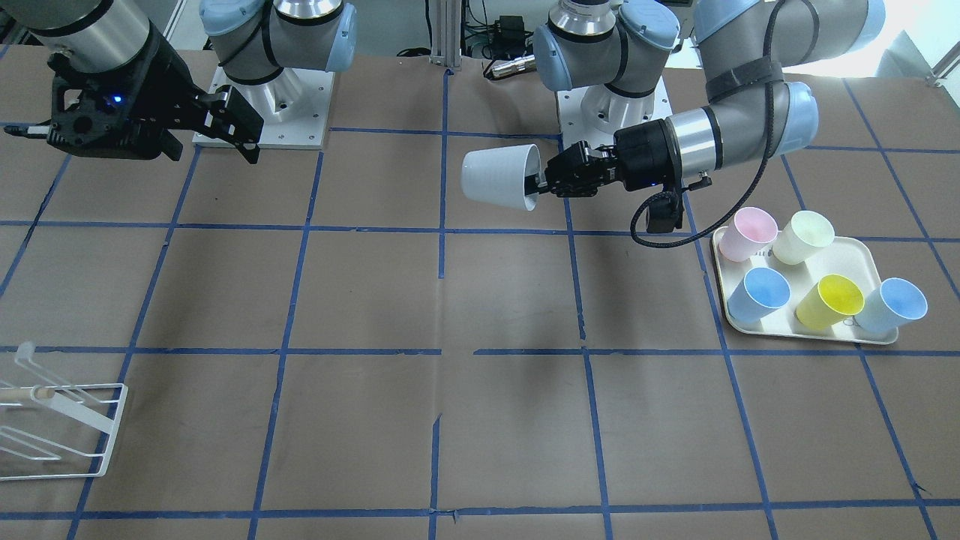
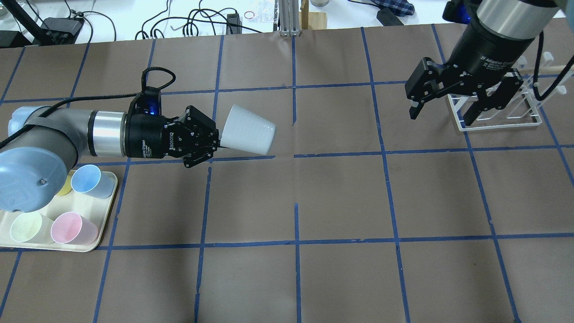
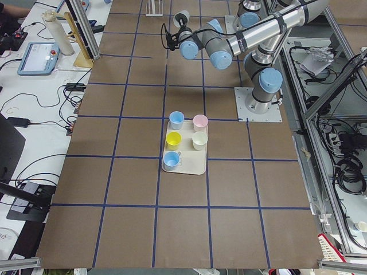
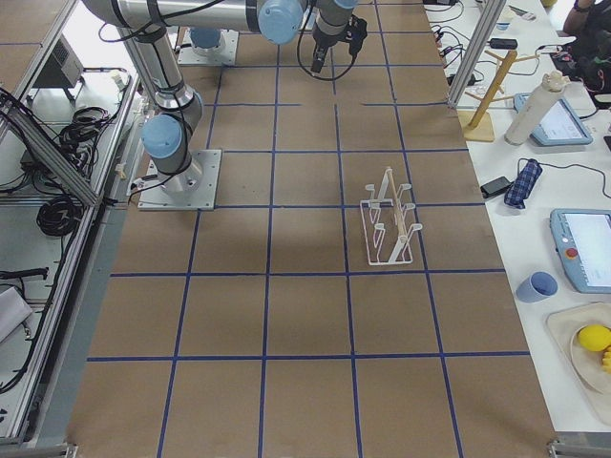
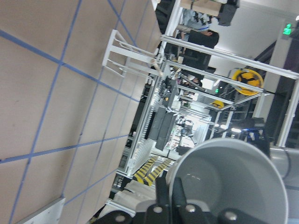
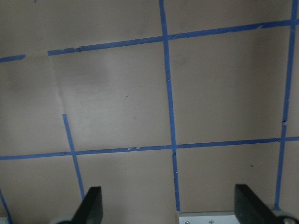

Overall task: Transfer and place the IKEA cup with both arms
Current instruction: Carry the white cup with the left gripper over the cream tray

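Observation:
The pale-grey IKEA cup [image 2: 249,131] lies on its side in the air above the table's middle, with its base pointing toward the right arm. My left gripper [image 2: 215,143] is shut on the cup's rim, one finger inside the mouth. This shows in the front view, with cup [image 1: 499,176] and gripper [image 1: 544,182], and in the left wrist view [image 5: 229,182]. My right gripper [image 2: 441,115] is open and empty. It hangs above the table in front of the white rack [image 2: 497,121], well apart from the cup. Its wrist view [image 6: 169,205] shows only bare table between the fingers.
A cream tray [image 1: 862,247] on the robot's left side holds pink [image 1: 750,232], green-cream [image 1: 802,236], yellow [image 1: 829,300] and two light-blue cups [image 1: 757,294]. The white wire rack [image 1: 60,427] stands at the robot's right. Brown paper with a blue tape grid covers the table.

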Robot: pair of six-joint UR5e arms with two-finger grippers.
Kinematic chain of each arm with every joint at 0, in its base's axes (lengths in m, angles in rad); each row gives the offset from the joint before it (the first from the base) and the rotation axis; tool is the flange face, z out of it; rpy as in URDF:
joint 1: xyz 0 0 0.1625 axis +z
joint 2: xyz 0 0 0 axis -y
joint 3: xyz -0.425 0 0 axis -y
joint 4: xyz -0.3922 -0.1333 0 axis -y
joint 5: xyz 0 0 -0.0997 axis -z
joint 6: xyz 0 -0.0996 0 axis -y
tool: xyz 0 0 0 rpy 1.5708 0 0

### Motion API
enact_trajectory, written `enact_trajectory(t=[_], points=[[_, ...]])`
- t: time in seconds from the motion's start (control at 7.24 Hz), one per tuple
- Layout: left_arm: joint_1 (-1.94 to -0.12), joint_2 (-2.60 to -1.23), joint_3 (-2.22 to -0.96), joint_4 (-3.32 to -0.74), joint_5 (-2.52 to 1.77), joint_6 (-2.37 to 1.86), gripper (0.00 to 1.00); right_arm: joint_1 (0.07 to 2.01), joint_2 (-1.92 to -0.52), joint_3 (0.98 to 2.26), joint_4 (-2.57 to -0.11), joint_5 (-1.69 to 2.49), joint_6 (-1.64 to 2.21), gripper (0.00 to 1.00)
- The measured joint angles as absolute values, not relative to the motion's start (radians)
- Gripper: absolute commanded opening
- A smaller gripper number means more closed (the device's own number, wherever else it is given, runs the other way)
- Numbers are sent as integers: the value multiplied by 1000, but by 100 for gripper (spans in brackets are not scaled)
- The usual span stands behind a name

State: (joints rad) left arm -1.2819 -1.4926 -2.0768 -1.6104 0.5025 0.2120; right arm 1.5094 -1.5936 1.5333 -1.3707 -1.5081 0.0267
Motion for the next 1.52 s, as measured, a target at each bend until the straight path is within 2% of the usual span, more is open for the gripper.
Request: enact_trajectory(t=[0.41,0.83,1.24,1.52], points=[[-1267,-1499,-2011,-1401,1002,111,0,1592,-1620,1545,-1462,-1606,142,100],[-1275,-1493,-1906,-1376,1431,157,0,1604,-1646,1573,-1536,-1624,163,100],[-1251,-1484,-1875,-1340,1613,296,0,1604,-1659,1588,-1545,-1628,161,100],[-1173,-1495,-1869,-1305,1628,424,0,1605,-1671,1589,-1541,-1632,160,100]])
